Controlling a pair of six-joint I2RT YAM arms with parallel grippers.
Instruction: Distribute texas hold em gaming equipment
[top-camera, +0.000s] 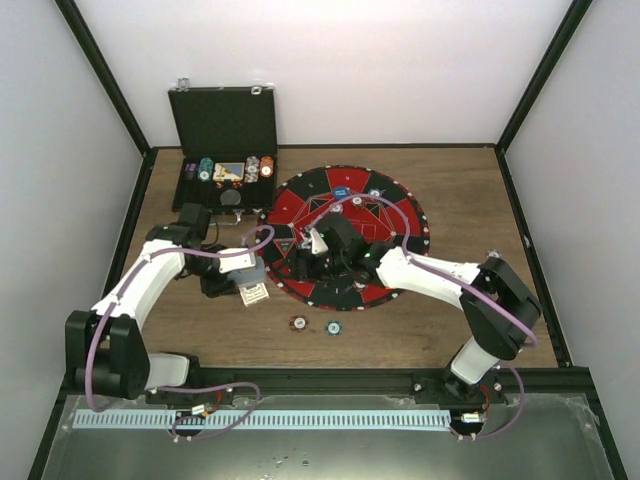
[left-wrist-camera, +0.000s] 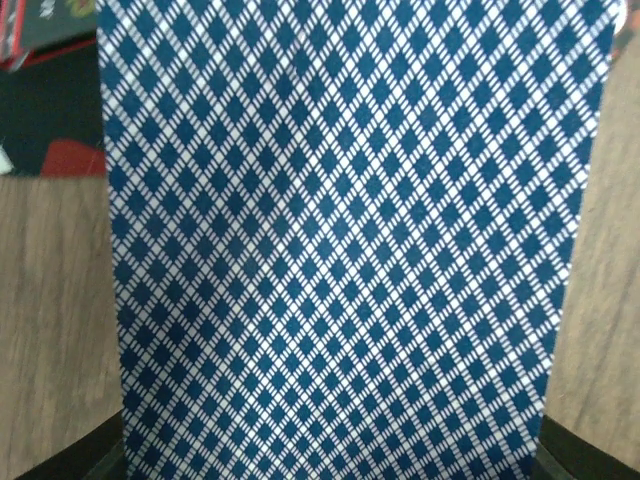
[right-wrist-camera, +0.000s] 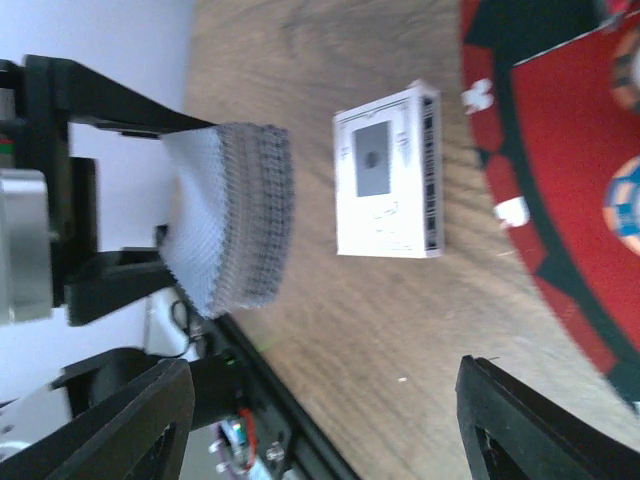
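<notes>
Brown wood-grain table (top-camera: 455, 335) carries everything here. On its middle lies the big round red-and-black mat (top-camera: 402, 216), partly covered by the right arm, which reaches across it from the right. Towards the far left corner stands the black case (top-camera: 224, 120), its lid upright, with stacks of chips (top-camera: 252, 170) in brown-red, teal and white racked in its tray.

The left gripper (right-wrist-camera: 185, 195) is clamped on the deck of playing cards (left-wrist-camera: 340, 240), which it holds above the wood just off the mat's left edge. The stack sits between its two black fingers and the cards bow slightly. In the left wrist view the top card's back, a blue-and-white diamond lattice, covers nearly the whole frame, with a strip of table on each side and a corner of the mat at upper left. The right gripper (right-wrist-camera: 325, 430) faces that deck with its fingers spread wide and nothing between them. It touches neither the deck nor anything on the table.

A white printed card box (right-wrist-camera: 388, 172) lies flat on the wood, just beside the held deck, near the mat's rim but apart from it. In front of the mat's near edge, on bare wood, sit a brown-red chip (top-camera: 297, 323) and a teal chip (top-camera: 333, 327), side by side and not touching. On the mat's far side rests the blue button (top-camera: 340, 191).
</notes>
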